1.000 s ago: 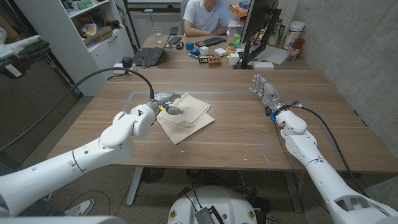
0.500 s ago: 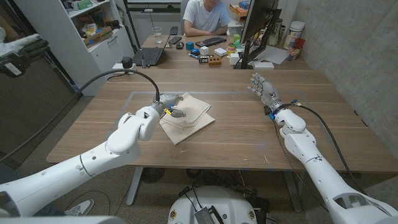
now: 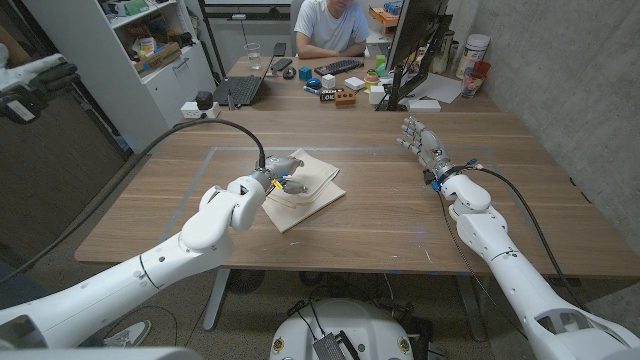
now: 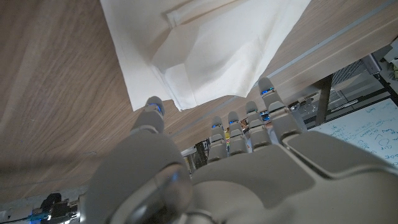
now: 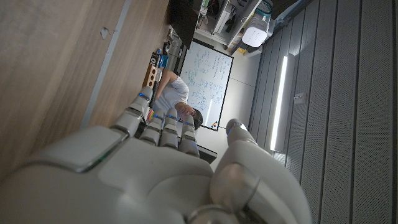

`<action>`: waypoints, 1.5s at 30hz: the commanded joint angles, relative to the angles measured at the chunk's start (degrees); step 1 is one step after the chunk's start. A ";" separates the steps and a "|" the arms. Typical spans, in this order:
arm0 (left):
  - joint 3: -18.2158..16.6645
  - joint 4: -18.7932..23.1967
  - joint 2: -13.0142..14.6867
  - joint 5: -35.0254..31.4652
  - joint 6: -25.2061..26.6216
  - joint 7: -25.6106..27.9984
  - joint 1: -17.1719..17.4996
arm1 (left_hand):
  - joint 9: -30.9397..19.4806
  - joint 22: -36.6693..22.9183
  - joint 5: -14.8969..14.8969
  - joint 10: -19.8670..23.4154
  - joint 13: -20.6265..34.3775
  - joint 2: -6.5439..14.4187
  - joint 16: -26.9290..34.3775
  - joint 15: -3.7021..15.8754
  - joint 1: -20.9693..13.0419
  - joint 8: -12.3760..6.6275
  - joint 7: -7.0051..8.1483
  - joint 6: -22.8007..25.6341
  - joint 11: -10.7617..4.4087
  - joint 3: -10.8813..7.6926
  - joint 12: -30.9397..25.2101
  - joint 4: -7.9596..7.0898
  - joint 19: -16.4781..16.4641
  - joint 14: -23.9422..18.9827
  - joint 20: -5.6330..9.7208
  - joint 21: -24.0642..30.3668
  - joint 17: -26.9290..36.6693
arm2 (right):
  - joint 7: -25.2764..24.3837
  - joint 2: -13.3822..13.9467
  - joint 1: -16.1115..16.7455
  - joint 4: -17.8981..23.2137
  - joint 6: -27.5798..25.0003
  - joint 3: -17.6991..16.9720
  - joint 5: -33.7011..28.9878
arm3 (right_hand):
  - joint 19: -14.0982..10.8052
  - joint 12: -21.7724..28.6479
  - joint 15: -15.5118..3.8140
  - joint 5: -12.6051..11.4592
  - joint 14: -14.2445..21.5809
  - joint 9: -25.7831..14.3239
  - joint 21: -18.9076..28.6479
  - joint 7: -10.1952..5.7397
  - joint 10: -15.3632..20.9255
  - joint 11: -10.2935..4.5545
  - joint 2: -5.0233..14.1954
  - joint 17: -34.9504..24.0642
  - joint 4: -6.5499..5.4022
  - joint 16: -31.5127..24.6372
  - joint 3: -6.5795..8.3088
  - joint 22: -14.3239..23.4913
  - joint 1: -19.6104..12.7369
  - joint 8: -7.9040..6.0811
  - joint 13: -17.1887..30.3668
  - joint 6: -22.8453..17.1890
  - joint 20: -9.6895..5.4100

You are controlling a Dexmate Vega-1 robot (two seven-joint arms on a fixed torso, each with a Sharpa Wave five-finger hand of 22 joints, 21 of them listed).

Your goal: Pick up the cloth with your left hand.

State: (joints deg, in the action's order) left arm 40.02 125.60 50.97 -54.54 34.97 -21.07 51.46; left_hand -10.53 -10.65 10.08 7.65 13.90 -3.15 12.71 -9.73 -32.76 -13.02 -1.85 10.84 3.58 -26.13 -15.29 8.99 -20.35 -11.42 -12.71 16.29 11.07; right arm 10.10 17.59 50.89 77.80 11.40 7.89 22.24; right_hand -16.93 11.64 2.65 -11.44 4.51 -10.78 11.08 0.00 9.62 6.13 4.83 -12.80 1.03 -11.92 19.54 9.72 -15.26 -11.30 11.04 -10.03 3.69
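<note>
Left hand: from the head view, the left hand (image 3: 280,172) is over the cloth (image 3: 305,190), near its left side. Its fingers are apart and I see nothing held in them.
Cloth: the cream cloth lies folded on the wooden table (image 3: 400,215), a bit left of the middle. One corner points toward the near edge of the table.
Right hand: the right hand (image 3: 422,142) is well apart from the cloth, over on the right side of the table. Its fingers are spread and reach up, and it holds nothing.
Behind the table: a person (image 3: 330,25) sits at a desk with a laptop (image 3: 240,90), a keyboard (image 3: 340,67) and a dark monitor (image 3: 410,45).

Left wrist view, hand: the left hand (image 4: 217,168) shows from the palm side, with its fingertips (image 4: 154,106) spread apart near the edge of the cloth (image 4: 205,50). I cannot tell if they touch it.
Left wrist view, cloth: it is white, with a fold and a hem running across it, lying on the wood.

Right wrist view, hand: the right hand (image 5: 161,168) shows from the palm side, fingers straight and side by side, thumb out to one side, with nothing in it.
Right wrist view, room: the wooden table (image 5: 56,68) runs past the hand, and a whiteboard (image 5: 208,87) is far behind.
</note>
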 commanded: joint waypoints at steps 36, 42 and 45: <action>1.97 -1.55 -7.05 -17.73 -4.02 -11.21 1.43 | -0.36 0.00 -0.06 -0.13 0.31 0.59 -0.53 -0.25 -1.55 0.73 -0.32 -0.26 0.16 0.25 -0.16 -0.17 0.88 0.52 -0.04 -1.70 0.36 | 2.61 -1.58 -1.93 -5.07 2.79 0.02 0.57 | -0.46 -0.04 0.16 -0.19 0.43 -0.14 0.04 -0.22 0.45 -0.11 -0.32 0.17 0.75 -0.07 -0.11 0.21 0.70 0.02 0.19 -0.04 0.40; 1.02 -1.69 -7.57 -18.66 -4.19 -11.36 2.91 | -0.36 0.00 -0.06 -0.02 0.34 0.63 -0.48 -0.33 -1.67 0.81 -0.37 -0.26 0.01 0.31 -0.18 -0.19 1.09 0.35 -0.05 -1.94 0.35 | 2.94 -1.75 -2.21 -5.49 2.86 -0.01 0.60 | -0.48 -0.05 0.14 -0.21 0.40 -0.15 0.05 -0.20 0.45 0.00 -0.36 0.19 0.79 -0.05 -0.12 0.21 0.73 0.01 0.19 -0.08 0.38; 0.94 -1.81 -7.91 -19.88 -4.20 -11.88 3.30 | -0.36 0.01 -0.05 -0.03 0.35 0.65 -0.47 -0.29 -1.71 0.80 -0.42 -0.18 0.03 0.33 -0.17 -0.19 1.14 0.31 -0.05 -2.00 0.35 | 3.27 -1.94 -2.36 -5.83 3.20 -0.10 0.80 | -0.48 -0.04 0.17 -0.22 0.45 -0.15 0.05 -0.19 0.48 0.03 -0.38 0.20 0.83 -0.06 -0.13 0.21 0.73 0.02 0.19 -0.05 0.41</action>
State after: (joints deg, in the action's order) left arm 41.86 123.95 44.17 -71.09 31.10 -31.61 52.96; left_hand -10.80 -10.67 10.08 7.65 13.98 -2.78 12.28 -10.04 -33.74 -12.17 -2.15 10.54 3.59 -25.99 -15.29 8.84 -19.41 -11.11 -12.79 14.39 11.33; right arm 12.61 16.07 49.04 72.99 14.07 7.94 22.82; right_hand -17.25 11.65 2.65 -11.44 4.51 -10.78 11.08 0.00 9.61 6.13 4.53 -12.52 1.50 -11.92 19.07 9.72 -14.96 -11.30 11.04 -10.03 4.00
